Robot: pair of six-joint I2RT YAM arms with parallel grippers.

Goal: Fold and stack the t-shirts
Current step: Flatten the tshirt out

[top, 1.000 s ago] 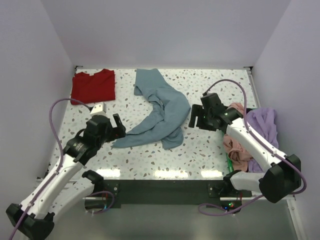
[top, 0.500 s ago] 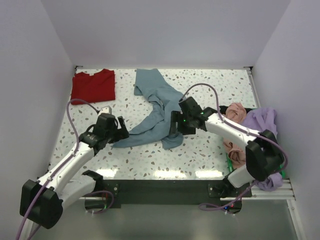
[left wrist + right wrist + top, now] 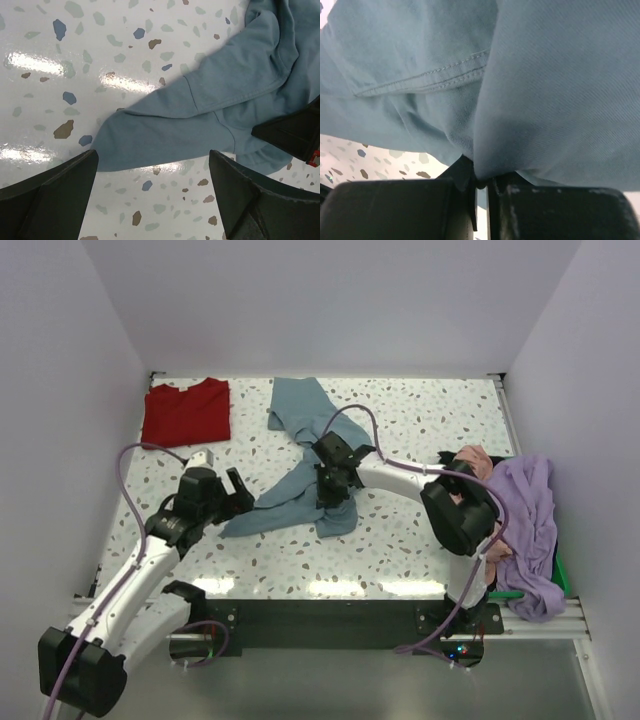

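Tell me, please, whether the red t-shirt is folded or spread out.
Folded: the red t-shirt lies as a compact flat rectangle, no sleeves sticking out.

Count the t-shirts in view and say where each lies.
4: red t-shirt folded at the far-left corner; slate-blue t-shirt crumpled mid-table; salmon-pink t-shirt and lavender t-shirt heaped at the right edge. That heap may hide more.

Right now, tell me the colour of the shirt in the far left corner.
Plain red. The red t-shirt shows best in the top external view.
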